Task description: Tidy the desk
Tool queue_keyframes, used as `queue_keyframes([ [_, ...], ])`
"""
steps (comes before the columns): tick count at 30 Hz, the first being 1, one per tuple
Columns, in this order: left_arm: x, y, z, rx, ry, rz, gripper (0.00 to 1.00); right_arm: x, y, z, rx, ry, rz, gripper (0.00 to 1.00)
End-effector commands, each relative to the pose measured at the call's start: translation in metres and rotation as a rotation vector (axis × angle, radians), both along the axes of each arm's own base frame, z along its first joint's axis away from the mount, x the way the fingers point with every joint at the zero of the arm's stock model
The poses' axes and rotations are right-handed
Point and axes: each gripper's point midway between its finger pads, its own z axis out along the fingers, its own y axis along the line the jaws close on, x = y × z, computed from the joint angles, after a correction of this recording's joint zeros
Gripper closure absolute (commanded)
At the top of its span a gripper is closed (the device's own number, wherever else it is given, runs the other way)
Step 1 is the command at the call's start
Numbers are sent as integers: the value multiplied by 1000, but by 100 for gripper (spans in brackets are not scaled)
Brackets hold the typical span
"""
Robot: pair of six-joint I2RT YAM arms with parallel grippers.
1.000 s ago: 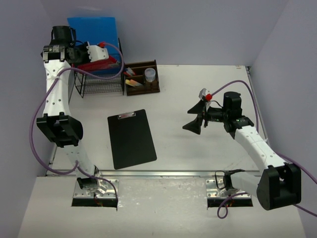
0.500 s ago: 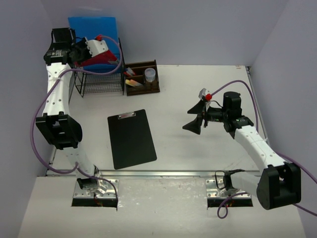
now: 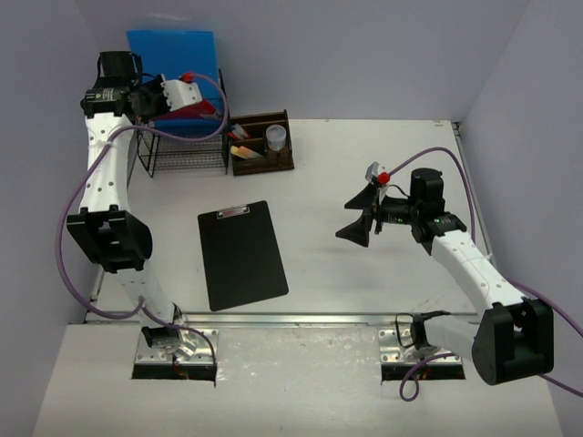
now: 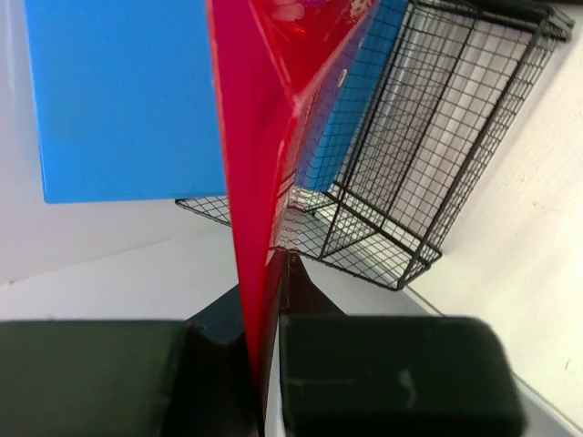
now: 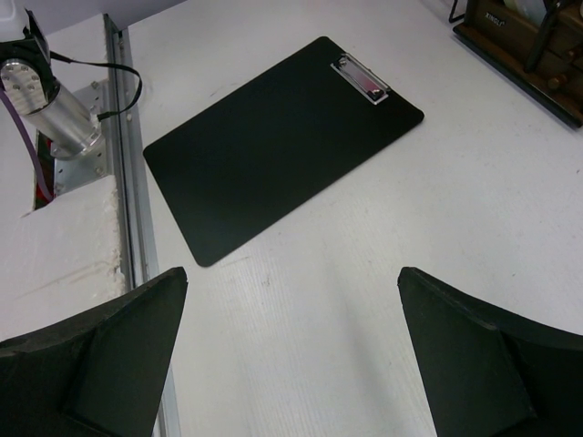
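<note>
We have left claw (image 3: 208, 108) clamped tight on a red folder (image 4: 250, 164), over the wire basket (image 3: 182, 157) at the far-left corner of the desk (image 3: 364, 155). We see right claw (image 3: 357, 224) spread wide, empty, above the desk, right of the clipboard (image 3: 241, 255).

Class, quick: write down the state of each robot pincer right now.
The left pincer is closed on the thin red plastic folder.
The right pincer is open, holding nothing.
</note>
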Motion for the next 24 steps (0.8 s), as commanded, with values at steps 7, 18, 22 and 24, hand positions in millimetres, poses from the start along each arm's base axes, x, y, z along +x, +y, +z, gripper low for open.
queue_keyframes([
  [7, -19, 15, 64, 210, -97, -26, 100, 9, 3, 27, 36, -88, 14, 1],
  [18, -26, 15, 42, 302, -1, -75, 100, 8, 3, 26, 40, -90, 15, 1],
  [22, -29, 17, 21, 342, 78, -94, 100, 8, 3, 25, 39, -86, 18, 1],
  [24, -28, 16, 13, 356, 103, -93, 100, 8, 3, 25, 38, -85, 17, 1],
])
